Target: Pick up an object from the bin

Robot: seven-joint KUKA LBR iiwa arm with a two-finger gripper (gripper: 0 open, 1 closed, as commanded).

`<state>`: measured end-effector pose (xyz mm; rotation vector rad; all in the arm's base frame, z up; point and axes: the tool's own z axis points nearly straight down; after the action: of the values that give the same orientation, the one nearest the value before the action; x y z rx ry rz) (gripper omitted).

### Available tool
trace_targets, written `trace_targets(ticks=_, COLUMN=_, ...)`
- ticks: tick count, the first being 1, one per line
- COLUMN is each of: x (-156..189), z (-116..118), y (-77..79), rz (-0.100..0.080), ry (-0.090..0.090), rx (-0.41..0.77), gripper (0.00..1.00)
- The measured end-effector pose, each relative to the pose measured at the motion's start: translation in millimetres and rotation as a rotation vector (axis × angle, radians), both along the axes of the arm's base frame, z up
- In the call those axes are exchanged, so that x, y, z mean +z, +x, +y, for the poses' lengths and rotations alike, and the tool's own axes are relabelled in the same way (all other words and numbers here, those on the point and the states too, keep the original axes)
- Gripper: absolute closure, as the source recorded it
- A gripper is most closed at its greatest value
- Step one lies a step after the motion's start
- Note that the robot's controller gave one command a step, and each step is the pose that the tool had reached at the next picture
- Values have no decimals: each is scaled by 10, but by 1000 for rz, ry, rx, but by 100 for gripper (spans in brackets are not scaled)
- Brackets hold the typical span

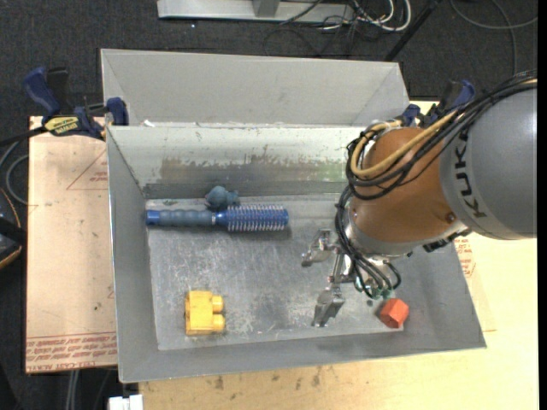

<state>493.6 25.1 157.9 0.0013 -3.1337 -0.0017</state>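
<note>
My gripper (321,280) hangs low over the right half of the bin floor. Its two metal fingers stand open, with bare floor and nothing else between them. A small orange-red block (392,313) lies just to the right of the nearer finger, close to the bin's front right corner and apart from it. A blue hairbrush (218,219) lies lengthwise along the back of the floor, its bristle head pointing toward the gripper. A small dark teal lump (220,197) rests against the brush's far side.
A yellow toy block (204,313) sits near the front left corner. The arm with its orange cover and cables overhangs the bin's right side. The bin's walls slope inward on all sides.
</note>
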Motion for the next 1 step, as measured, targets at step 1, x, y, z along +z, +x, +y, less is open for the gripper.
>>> trace_targets(ticks=1, x=-557, z=53, y=17, rz=-3, ry=1, rx=159, gripper=0)
